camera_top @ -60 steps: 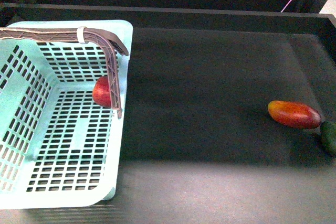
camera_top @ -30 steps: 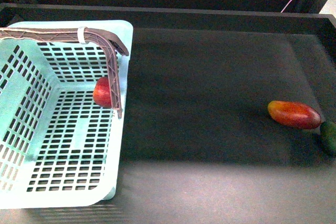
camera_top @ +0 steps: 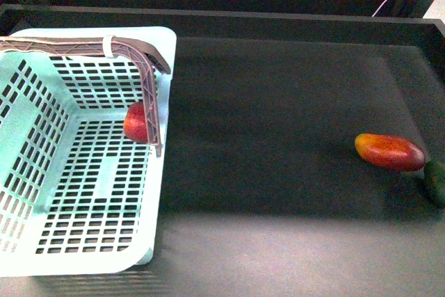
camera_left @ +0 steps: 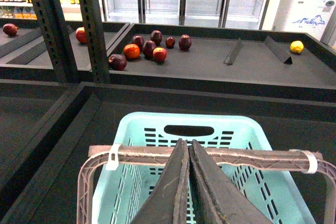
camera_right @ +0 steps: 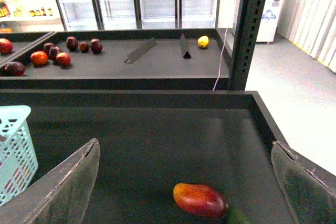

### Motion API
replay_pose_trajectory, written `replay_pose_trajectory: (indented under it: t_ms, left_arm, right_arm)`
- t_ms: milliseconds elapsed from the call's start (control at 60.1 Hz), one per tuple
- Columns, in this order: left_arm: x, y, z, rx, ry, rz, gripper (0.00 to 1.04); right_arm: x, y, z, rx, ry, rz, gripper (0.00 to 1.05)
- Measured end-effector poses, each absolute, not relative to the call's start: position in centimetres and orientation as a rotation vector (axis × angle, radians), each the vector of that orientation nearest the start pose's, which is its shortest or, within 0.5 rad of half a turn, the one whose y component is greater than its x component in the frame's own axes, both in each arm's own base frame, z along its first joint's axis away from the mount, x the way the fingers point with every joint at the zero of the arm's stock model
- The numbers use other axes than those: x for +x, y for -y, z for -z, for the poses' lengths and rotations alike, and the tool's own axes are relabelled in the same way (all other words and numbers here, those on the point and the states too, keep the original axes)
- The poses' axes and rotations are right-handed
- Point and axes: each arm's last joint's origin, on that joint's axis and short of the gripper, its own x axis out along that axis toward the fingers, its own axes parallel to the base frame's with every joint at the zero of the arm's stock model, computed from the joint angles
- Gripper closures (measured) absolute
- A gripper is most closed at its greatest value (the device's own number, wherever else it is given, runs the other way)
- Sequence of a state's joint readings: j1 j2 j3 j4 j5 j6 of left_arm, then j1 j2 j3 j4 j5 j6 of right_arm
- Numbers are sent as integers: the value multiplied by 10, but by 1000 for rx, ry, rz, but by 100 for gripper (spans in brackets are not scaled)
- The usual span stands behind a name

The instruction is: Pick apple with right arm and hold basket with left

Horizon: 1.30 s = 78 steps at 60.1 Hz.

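Observation:
The pale mint basket [camera_top: 164,74] stands at the left of the dark tray, its brown lattice handle [camera_top: 149,95] arching over it. The red apple [camera_top: 135,122] lies inside the basket near the right wall, partly hidden behind the handle. Neither gripper shows in the front view. In the left wrist view my left gripper [camera_left: 186,141] is shut, jaws together, directly over the handle [camera_left: 142,156] of the basket [camera_left: 220,124]. In the right wrist view my right gripper [camera_right: 185,145] is wide open and holds nothing, above the tray far from the basket [camera_right: 16,145].
An oblong red-orange fruit [camera_top: 389,151] and a dark green fruit [camera_top: 436,182] lie at the tray's right side. The tray has a raised rim [camera_top: 278,22]. Behind it a shelf holds several red fruits [camera_left: 149,45] and a yellow one [camera_left: 297,46]. A steel post [camera_right: 252,30] stands at right.

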<state>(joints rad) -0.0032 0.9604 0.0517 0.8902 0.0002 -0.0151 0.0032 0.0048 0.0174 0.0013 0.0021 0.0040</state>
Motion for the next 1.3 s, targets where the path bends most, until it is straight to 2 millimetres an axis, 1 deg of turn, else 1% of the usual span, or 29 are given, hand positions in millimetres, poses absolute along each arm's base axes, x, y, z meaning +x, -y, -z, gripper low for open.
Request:
replay_pose_trajectory:
  t_ms: [266, 649, 1298]
  left_arm:
    - [145, 0, -163, -12, -12, 3, 102]
    - [128, 0, -170, -11, 10, 3, 102]
    - [110, 0, -171, -11, 16, 4, 102]
  right_arm:
    - [97, 0, -169, 4, 14, -1, 9]
    - [97, 0, -169, 4, 14, -1, 9]
    - [97, 0, -169, 4, 14, -1, 9]
